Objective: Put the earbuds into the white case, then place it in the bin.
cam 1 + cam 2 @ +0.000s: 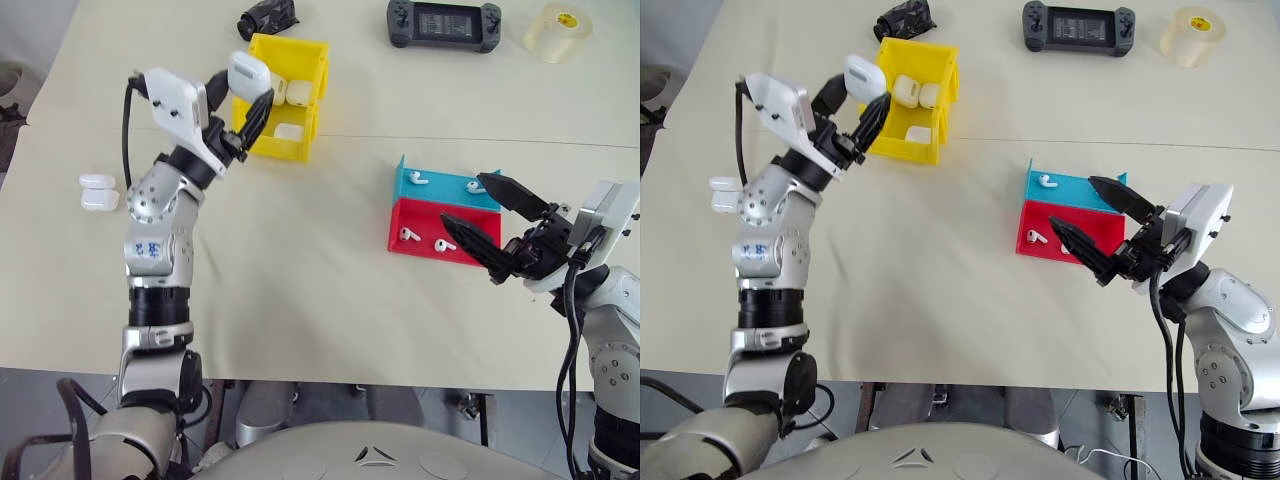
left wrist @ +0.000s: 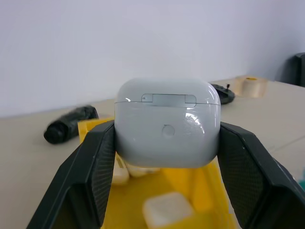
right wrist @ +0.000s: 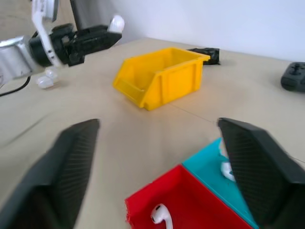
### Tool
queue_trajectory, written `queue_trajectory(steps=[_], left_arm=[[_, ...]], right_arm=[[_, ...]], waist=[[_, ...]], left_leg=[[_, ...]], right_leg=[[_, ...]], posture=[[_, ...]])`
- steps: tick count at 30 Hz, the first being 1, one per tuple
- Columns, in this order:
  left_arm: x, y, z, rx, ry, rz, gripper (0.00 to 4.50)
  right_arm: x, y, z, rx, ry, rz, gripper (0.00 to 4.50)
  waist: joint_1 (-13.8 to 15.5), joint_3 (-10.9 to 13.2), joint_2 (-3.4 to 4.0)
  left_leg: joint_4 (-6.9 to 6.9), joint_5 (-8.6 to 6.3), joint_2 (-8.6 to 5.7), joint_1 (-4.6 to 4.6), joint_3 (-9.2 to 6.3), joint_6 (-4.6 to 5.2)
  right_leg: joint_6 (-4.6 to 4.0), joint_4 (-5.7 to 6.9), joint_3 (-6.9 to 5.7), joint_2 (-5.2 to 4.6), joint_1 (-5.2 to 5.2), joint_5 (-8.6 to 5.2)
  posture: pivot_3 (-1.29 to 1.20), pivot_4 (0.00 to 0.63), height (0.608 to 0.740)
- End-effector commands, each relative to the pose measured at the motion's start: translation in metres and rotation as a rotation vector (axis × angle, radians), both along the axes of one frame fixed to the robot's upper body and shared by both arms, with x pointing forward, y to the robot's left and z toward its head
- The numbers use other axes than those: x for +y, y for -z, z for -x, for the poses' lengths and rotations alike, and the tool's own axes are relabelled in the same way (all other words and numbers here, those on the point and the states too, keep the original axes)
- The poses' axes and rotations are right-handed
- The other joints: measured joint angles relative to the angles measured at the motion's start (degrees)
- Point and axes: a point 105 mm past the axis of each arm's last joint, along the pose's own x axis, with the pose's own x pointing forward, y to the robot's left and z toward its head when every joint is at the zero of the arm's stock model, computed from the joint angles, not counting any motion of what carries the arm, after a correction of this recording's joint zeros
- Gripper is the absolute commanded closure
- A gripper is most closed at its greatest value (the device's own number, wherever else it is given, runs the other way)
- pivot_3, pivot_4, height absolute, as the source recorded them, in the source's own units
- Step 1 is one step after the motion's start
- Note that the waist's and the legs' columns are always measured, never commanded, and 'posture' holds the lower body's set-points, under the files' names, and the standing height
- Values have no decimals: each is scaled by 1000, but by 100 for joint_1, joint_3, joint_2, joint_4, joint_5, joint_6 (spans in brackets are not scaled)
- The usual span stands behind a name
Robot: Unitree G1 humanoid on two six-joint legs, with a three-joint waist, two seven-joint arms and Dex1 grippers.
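A: Pale beige desk (image 1: 300, 290), with a game controller (image 1: 444, 24) and a roll of tape (image 1: 558, 30) along the far edge. Where's the white case (image 1: 249, 72)?

B: Clamped between the two black fingers of the left end effector (image 1: 250, 100), lid shut, held up in the air. The left wrist view shows its hinge side, with the fingers pressed against its two sides.

A: And the bin (image 1: 308, 62)?

B: The yellow bin sits just beyond and below that end effector, a little toward the robot's right. From the head views the case looks to be over the bin's near-left edge. Other white cases already lie inside it.

A: So which way does the move go?

B: My guess is a short carry forward and down, then let go. The left arm is far nearer; the right one is well apart from the bin.

A: What's the right end effector (image 1: 486, 227) doing?

B: Spread wide, holding nothing, beside the red tray (image 1: 425, 222) and the blue tray (image 1: 440, 187), where loose earbuds (image 1: 409, 235) lie.

A: Anything else?

B: One more white case sits on the desk by the left arm.
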Motion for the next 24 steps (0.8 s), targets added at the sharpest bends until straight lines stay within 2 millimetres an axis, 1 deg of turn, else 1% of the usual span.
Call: queue_trajectory(steps=[1,4,6,8,11,13,16,20,22,24], left_arm=[[-7,-8,-23,-17,-1,-26,1710],[-21,-7,-36,1,44,-74,1710],[-25,-6,-47,22,29,-116,1710],[-33,-7,-48,36,84,-109,957],[-38,-6,-46,45,132,-94,54],[-35,-7,-44,27,114,-110,14],[-29,-7,-36,11,125,-126,14],[-14,0,10,-13,310,-183,14],[-5,14,31,49,406,-230,14],[4,24,47,89,443,-280,14]], right_arm=[[10,-11,8,-68,-19,23,14],[15,-14,8,-86,-17,14,14],[18,-18,9,-104,-9,4,14],[19,-19,9,-112,0,-3,0],[19,-19,9,-115,10,-9,0],[19,-19,9,-116,13,-15,0],[20,-18,9,-116,14,-17,0],[17,-14,9,-105,13,-4,0],[15,-11,8,-93,-2,13,0],[12,-9,8,-88,-18,30,0]], waist=[[5,1,-2],[3,2,-3],[4,2,-4],[-2,2,-4],[-6,2,-4],[-5,3,-4],[-16,3,-4],[-84,2,-4],[-135,2,-4],[-138,2,-4]], left_leg=[[1,0,0,0,1,0],[4,1,-2,0,4,-1],[4,1,-5,0,6,0],[2,2,-9,0,7,2],[0,1,-9,-1,9,4],[2,1,-8,-1,8,4],[5,1,-6,-1,7,4],[1,1,5,1,11,3],[0,2,10,1,6,0],[4,3,10,2,4,-2]], right_leg=[[0,1,-1,2,0,0],[1,0,-15,10,-1,0],[2,1,-20,12,-2,1],[5,9,-26,12,-3,3],[6,12,-33,9,-4,3],[6,12,-34,8,-4,3],[7,18,-30,2,-4,3],[6,20,1,0,-7,3],[5,19,9,0,-8,3],[4,22,10,-3,-6,3]], posture=[[0,150,740],[0,150,740],[0,150,740],[0,150,740],[0,150,740],[0,150,740],[0,150,740],[0,150,740],[0,150,740],[0,150,740]])
